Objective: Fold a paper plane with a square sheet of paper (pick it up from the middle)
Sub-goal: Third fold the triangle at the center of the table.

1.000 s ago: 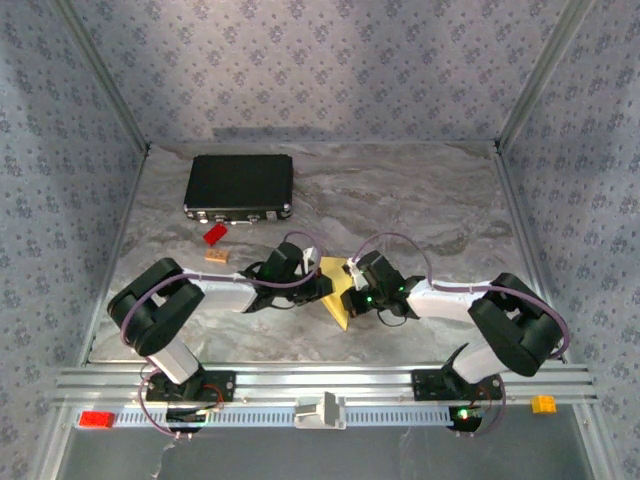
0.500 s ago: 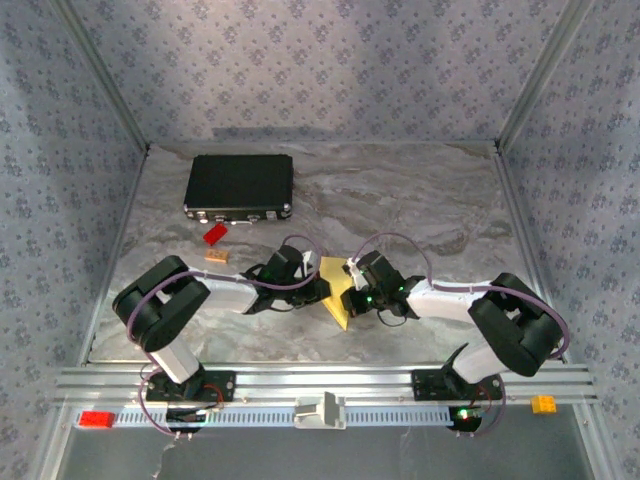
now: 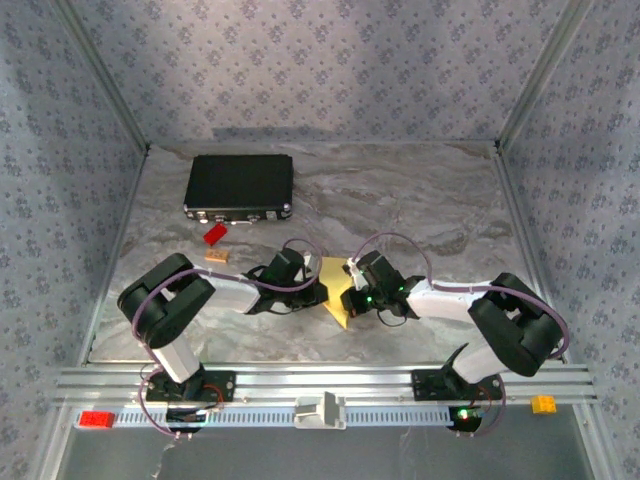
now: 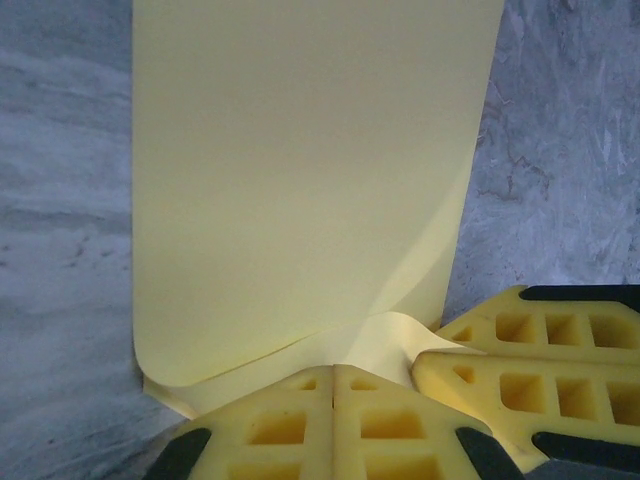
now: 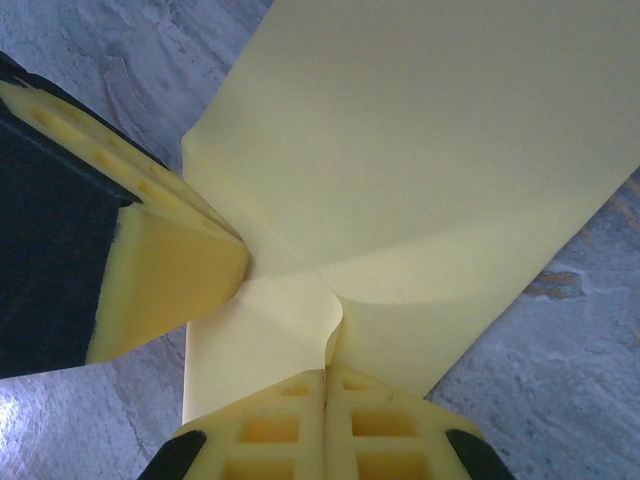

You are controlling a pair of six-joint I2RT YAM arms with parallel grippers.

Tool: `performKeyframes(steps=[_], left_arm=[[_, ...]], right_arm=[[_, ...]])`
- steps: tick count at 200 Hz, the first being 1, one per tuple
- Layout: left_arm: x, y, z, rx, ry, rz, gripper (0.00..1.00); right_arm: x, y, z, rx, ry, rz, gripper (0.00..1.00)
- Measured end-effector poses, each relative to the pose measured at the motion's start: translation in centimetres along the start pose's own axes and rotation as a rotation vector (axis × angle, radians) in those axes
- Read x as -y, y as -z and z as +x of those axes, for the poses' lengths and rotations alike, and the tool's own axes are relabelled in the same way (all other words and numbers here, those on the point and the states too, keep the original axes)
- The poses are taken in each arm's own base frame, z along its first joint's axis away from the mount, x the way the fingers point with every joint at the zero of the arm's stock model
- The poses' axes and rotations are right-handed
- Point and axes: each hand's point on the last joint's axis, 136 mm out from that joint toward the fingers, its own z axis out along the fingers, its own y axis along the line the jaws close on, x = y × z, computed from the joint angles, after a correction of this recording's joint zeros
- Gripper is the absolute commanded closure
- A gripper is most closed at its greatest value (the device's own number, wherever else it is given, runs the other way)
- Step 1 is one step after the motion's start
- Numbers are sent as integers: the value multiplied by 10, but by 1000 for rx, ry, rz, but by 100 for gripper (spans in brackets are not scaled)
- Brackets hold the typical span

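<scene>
Left wrist: square sheet of paper [image 4: 300,180] runs off the top edge beyond the fingers. Its near edge disappears between the left gripper [image 4: 333,372] pads, which are pressed together. Pad bases are cropped at the bottom. Right wrist: same at the right gripper [image 5: 325,375], sheet cropped top and right. Top view: fingertips covered from above, folds too small to read.

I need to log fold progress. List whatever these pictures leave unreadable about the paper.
- Left wrist: the paper sheet runs off the top edge; its pinched part is hidden inside the shut left end effector.
- Right wrist: cut off top and right; pinched part hidden inside the right end effector.
- Top external: the sheet is tiny, partly covered by both end effectors; creases unreadable.
</scene>
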Motion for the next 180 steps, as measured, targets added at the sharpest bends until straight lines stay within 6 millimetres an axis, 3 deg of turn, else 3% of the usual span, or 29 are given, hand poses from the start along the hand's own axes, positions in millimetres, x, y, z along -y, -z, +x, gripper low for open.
performKeyframes(steps=[27, 71, 94, 107, 134, 152, 180], left_arm=[[0, 0, 0, 0, -9, -1, 100], [0, 0, 0, -5, -18, -6, 100], [0, 0, 0, -7, -17, -9, 100], [0, -1, 0, -9, -17, -9, 100], [0, -1, 1, -12, -20, -9, 100], [0, -1, 0, -12, -20, -9, 100], [0, -1, 1, -12, -20, -10, 100]], right_arm=[[-1, 1, -1, -4, -8, 1, 100], [-4, 14, -16, 11, -56, 6, 68], [-7, 33, -33, 60, -89, -3, 63], [-10, 42, -39, 75, -103, -21, 66], [-26, 45, -34, 42, -140, -102, 85], [-42, 38, -21, -19, -148, -150, 93], [-64, 20, 3, -130, -125, -183, 96]])
